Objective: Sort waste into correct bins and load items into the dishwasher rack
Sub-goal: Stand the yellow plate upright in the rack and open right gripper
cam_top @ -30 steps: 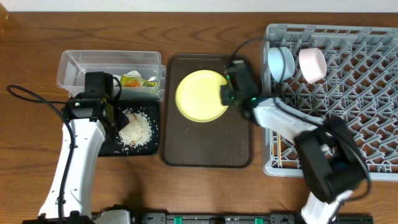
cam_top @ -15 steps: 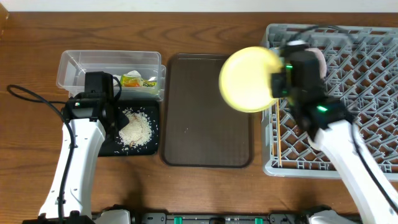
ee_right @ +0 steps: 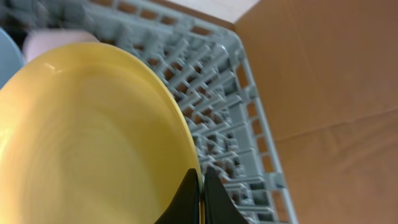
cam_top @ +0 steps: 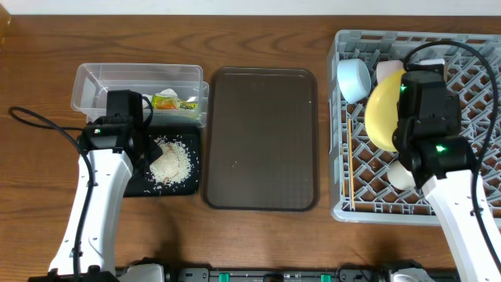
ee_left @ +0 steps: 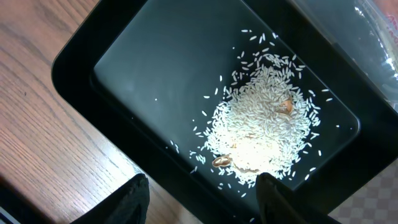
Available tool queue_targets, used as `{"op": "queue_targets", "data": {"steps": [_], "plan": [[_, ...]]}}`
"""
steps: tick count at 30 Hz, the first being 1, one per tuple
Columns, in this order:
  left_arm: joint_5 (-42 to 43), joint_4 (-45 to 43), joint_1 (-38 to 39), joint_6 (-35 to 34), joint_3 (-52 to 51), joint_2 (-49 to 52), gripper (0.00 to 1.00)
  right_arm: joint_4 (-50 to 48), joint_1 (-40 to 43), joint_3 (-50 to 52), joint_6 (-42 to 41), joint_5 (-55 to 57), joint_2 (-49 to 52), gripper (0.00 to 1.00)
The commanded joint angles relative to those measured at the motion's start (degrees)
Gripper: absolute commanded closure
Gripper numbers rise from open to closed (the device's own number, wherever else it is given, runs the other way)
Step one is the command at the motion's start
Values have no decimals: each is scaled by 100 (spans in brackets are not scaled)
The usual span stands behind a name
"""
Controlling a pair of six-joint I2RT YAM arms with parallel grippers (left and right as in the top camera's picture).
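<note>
The yellow plate (cam_top: 381,112) stands on edge above the dishwasher rack (cam_top: 470,63), tilted, and whether it touches the lattice cannot be told. The right hand (ee_right: 200,186) is closed on the plate's rim, one dark finger on each face. Just beside the plate, toward the far edge of the table, a light blue bowl (cam_top: 354,78) and a white bowl (cam_top: 389,72) sit in the rack's far-left corner. Thin wooden chopsticks (cam_top: 350,168) lie along the rack's left wall. The rack fills the right end of the table.

A brown serving tray (cam_top: 261,141) lies in the middle of the table.

Toward the left edge, a black tray (ee_left: 81,56) holds a heap of rice scraps (ee_left: 261,134). The left hand (ee_left: 202,193) hangs over it with its fingers spread apart, gripping nothing. Touching the black tray on its far side, a clear tub (cam_top: 137,78) holds a green-and-orange wrapper (cam_top: 174,102).
</note>
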State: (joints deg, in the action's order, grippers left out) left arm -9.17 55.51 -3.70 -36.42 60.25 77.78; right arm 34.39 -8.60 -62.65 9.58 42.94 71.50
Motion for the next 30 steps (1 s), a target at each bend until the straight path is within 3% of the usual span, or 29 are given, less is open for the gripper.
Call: {"op": "queue_targets", "data": {"steps": [1,7,14,16,18,20,25,30], "plan": [[-28,15,-24,-55,20,-63,42,37,33,-28,280,599,181,99],[-28,15,-24,-57,20,-63,42,33,9,-28,216,496,533,99],[-28,15,-24,-55,20,-63,42,-101,-190,-28,-511,-656,769,98],[-28,15,-24,-55,20,-63,42,-195,-192,-28,-817,-960,765,89],[-28,17,-24,-55,20,-63,42,-243,-192,-28,-1075,-1110,756,67],[-28,17,-24,-55,20,-63,42,-236,-190,-28,-1355,-1198,756,55],[-28,17,-24,-33,22,-70,27,66,-122,-28,-2085,-1847,748,51],[378,-68,-17,686,52,-74,23,601,164,-28,-3233,-2524,695,44]]}}
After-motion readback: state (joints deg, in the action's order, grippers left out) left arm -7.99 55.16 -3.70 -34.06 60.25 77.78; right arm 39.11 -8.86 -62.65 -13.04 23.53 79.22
